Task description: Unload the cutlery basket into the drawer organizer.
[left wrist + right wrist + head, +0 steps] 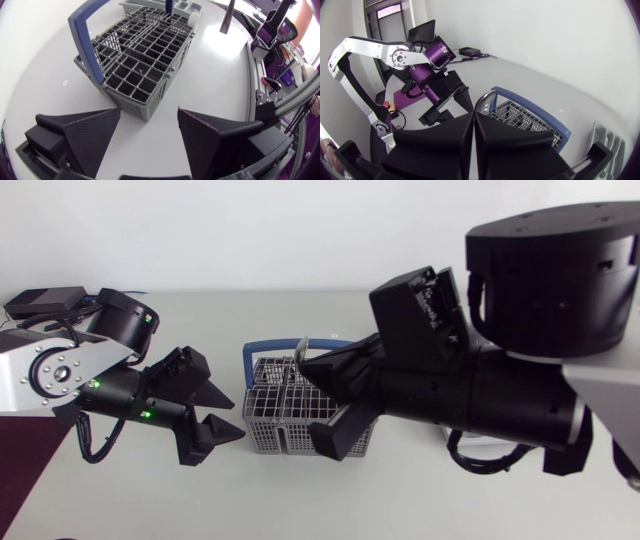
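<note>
So on the left, the left arm [70,375] comes in over the table [420,505] and its left gripper [237,420] hangs just left of the cutlery basket [280,415]. Its fingers are spread wide with nothing between them. From its own wrist view the nearest corner of the basket sits right ahead of the gap, not touching either finger as far as I can see. The basket is a grey grid thing standing upright around the middle of the table, with a blue handle [85,40] arching over it. Moving right, the right arm [500,405] reaches in past the middle and the right gripper [473,114] is up over the far right part of the basket. In its wrist view the two fingers are pressed together with only a thin seam showing, pinching a silver piece of cutlery [484,97] that curves out at the tips. Honestly can't tell if it's a fork, spoon or knife. Just right of the basket is the grey drawer organizer [606,142], mostly hidden under the right arm from above.
</note>
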Controlling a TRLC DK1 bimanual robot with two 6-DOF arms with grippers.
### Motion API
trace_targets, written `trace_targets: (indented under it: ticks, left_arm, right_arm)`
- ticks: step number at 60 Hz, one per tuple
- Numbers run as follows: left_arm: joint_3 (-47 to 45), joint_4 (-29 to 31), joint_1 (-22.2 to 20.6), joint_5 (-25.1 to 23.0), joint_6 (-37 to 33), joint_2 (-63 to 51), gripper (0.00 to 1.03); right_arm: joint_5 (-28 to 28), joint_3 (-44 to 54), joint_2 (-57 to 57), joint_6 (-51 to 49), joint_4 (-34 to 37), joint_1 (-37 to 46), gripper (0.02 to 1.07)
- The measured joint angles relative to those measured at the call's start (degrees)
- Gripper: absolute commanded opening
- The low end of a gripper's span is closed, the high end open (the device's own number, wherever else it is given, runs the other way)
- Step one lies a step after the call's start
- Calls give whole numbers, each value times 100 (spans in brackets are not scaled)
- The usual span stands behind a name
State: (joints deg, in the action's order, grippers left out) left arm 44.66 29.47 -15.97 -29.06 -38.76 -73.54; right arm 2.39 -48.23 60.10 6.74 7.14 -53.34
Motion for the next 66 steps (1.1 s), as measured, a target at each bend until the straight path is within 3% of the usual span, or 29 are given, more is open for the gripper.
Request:
trace_targets:
  ticks: [28,66]
  left_arm:
    - [44,15,-417,236,227,0,98]
    - [83,15,-748,365,323,26,98]
  right_arm:
    - [487,269,-1095,-302,820,675,8]
    - [1792,750,-2651,-732,1860,2876,8]
